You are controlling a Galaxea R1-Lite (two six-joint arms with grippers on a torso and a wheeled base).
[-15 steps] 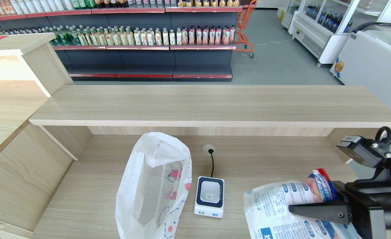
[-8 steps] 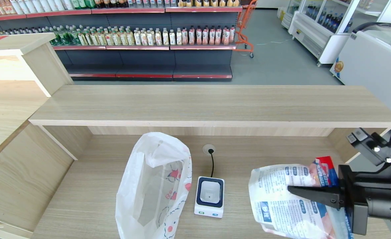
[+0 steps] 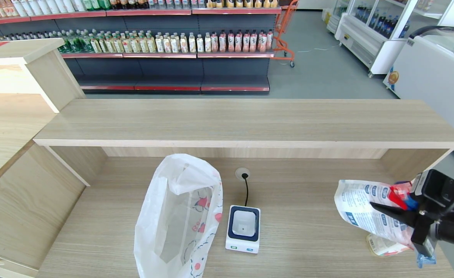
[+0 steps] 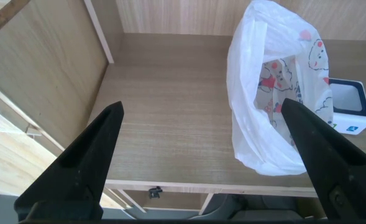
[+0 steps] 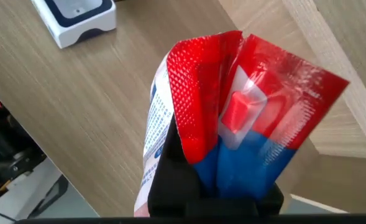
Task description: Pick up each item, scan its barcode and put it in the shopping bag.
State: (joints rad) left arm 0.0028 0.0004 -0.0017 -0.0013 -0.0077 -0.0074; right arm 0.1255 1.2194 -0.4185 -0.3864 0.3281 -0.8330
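With left jaws spread, a white printed plastic packet is clamped in right jaws and must be carried over the white boxy scanner.

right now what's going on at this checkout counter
A robot is working a checkout. Its right gripper is shut on a white packet with a red and blue sealed end, held up above the right end of the wooden counter. The packet is well off to the side of the scanner, not over it. The shopping bag stands open just left of the scanner. The left gripper is open, holding nothing, above the counter's left part.
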